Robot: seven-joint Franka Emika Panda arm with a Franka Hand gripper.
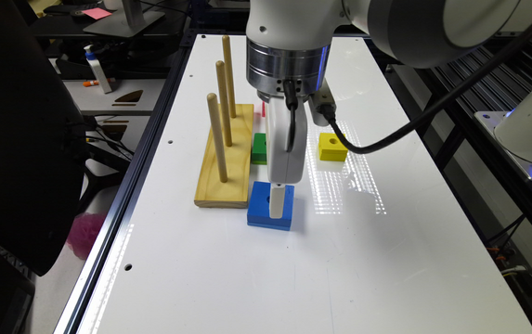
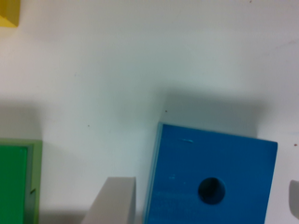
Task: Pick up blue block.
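The blue block [image 1: 260, 204] [image 2: 187, 158], flat and square with a round centre hole, lies on the white table [image 1: 293, 278] just off the near corner of the wooden peg board. My gripper [image 1: 277, 204] [image 2: 205, 200] is lowered over it and stands open, straddling the block. In the wrist view one grey finger [image 2: 117, 200] sits beside one face of the block with a narrow gap, and the edge of the other finger [image 2: 294, 196] shows past the opposite face. The block rests on the table.
A wooden board [image 1: 228, 162] with three upright pegs [image 1: 217, 134] stands at the exterior view's left of the gripper. A green block [image 1: 259, 147] [image 2: 14, 182] lies behind the blue one, beside the board. A yellow block [image 1: 332, 146] [image 2: 9, 11] lies farther right. A black cable hangs from the wrist.
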